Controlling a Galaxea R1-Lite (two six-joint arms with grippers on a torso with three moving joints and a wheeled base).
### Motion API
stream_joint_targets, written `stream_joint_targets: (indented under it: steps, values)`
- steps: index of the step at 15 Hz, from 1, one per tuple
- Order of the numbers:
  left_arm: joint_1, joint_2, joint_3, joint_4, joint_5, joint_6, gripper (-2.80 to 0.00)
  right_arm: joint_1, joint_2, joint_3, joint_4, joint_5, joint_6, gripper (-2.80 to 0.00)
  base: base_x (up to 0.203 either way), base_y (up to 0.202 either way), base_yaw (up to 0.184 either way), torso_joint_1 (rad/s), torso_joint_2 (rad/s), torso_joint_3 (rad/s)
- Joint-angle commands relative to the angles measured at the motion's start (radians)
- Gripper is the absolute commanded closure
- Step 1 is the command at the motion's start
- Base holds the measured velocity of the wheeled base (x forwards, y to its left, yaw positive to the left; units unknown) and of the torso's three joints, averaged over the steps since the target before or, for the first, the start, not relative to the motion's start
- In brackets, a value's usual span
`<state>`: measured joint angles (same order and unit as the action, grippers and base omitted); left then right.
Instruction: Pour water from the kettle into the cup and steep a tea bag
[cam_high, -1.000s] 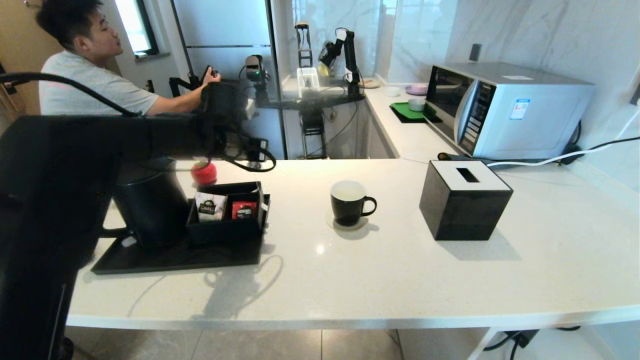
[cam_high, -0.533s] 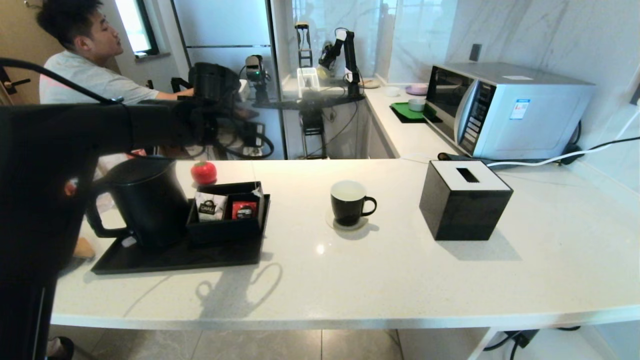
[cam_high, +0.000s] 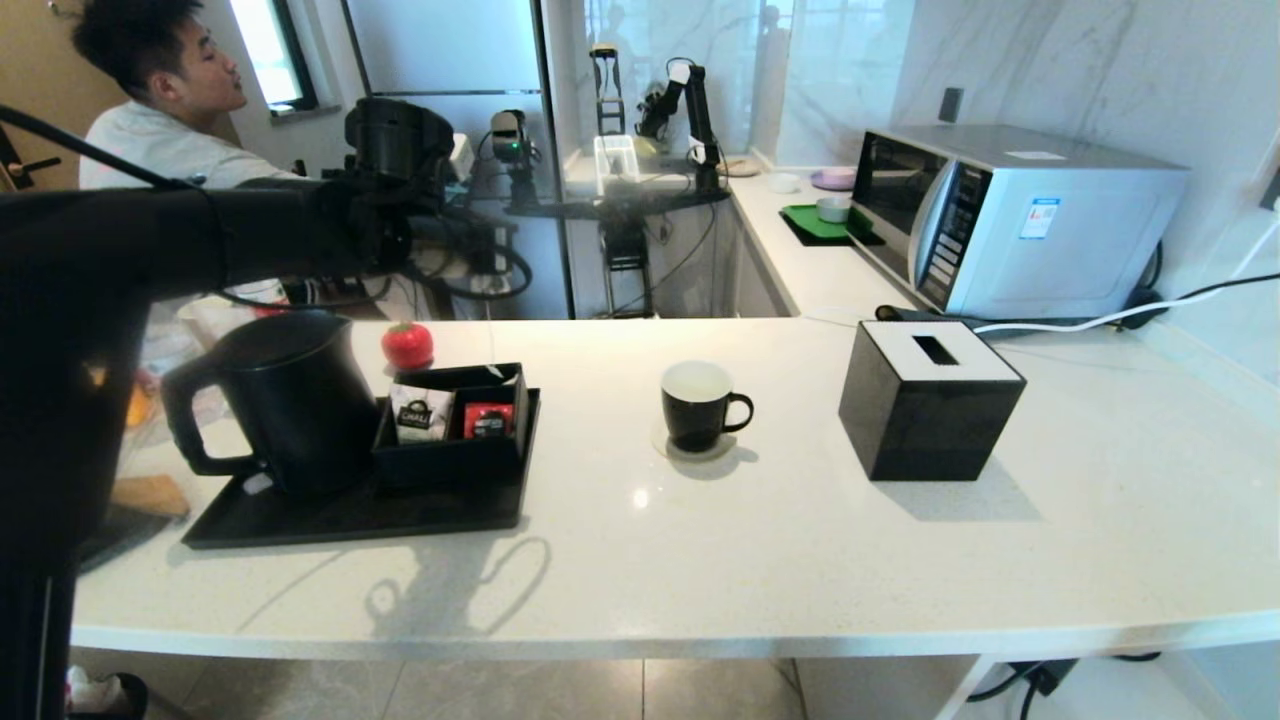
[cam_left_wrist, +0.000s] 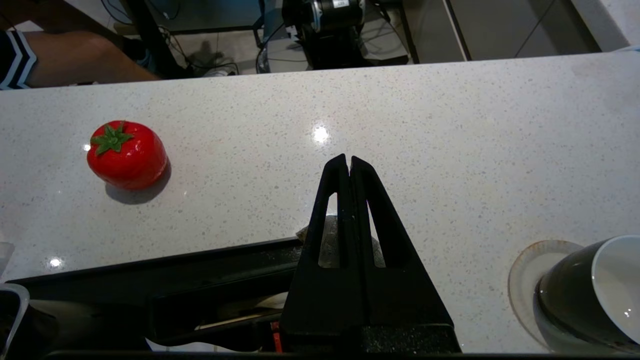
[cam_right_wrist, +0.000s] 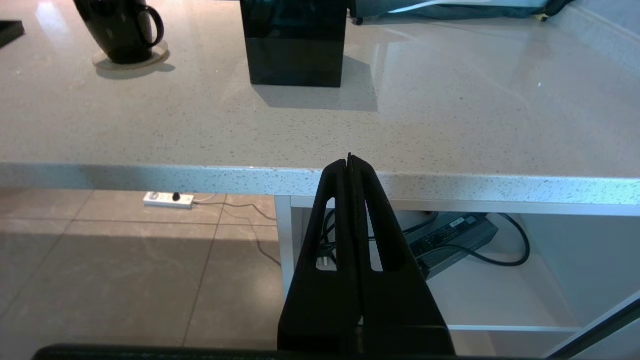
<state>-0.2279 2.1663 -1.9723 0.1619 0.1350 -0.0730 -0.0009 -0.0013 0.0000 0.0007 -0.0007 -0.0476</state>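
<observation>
The black kettle (cam_high: 285, 400) stands on a black tray (cam_high: 350, 515) at the counter's left, handle pointing left. The black mug (cam_high: 697, 405) with its white inside sits on a coaster mid-counter, also in the left wrist view (cam_left_wrist: 575, 295). The pale tea bag (cam_left_wrist: 329, 245) hangs by its string at the corner of the black sachet box (cam_high: 455, 430), seen from above behind my left gripper (cam_left_wrist: 348, 161). That gripper is shut on the tea bag's string, held high above the box. My left arm (cam_high: 280, 235) reaches across the upper left. My right gripper (cam_right_wrist: 349, 159) is shut, low in front of the counter edge.
A red tomato-shaped object (cam_high: 407, 345) sits behind the box. A black tissue box (cam_high: 930, 400) stands right of the mug, a microwave (cam_high: 1010, 215) behind it. The box holds a white sachet (cam_high: 420, 412) and a red one (cam_high: 487, 420). A person (cam_high: 170, 120) sits beyond the counter.
My left arm has risen and drawn back to the left, uncovering the kettle and its handle. Kettle and mug have not moved; the tea bag has risen with my left gripper.
</observation>
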Motion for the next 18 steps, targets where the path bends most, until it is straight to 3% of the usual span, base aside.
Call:
stream_joint_targets:
  steps: [1, 6, 10, 14, 18]
  values:
    - [-0.003, -0.017, -0.002, 0.001, 0.002, -0.001, 0.0, -0.001, 0.001, 0.0, 0.002, 0.011, -0.029, 0.0, 0.0, 0.0, 0.0, 0.0, 0.0, 0.0]
    - [-0.026, -0.054, 0.0, 0.001, 0.0, -0.014, 0.0, -0.001, 0.001, -0.003, -0.018, 0.017, -0.055, 0.0, 0.0, 0.0, 0.0, 0.0, 0.0, 0.0]
    - [-0.071, -0.1, 0.014, 0.002, 0.0, -0.029, 0.0, 0.004, 0.076, -0.121, -0.002, 0.139, -0.057, 0.0, 0.0, 0.0, 0.0, 0.0, 0.0, 0.0]
    - [-0.132, -0.153, 0.054, 0.001, 0.002, -0.049, 0.0, 0.045, 0.41, -0.267, -0.073, 0.214, -0.058, 0.0, 0.0, 0.0, 0.0, 0.0, 0.0, 0.0]
    - [-0.173, -0.218, 0.113, -0.001, 0.005, -0.051, 0.0, 0.09, 0.869, -0.398, -0.332, 0.33, -0.062, 0.0, 0.0, 0.0, 0.0, 0.0, 0.0, 0.0]
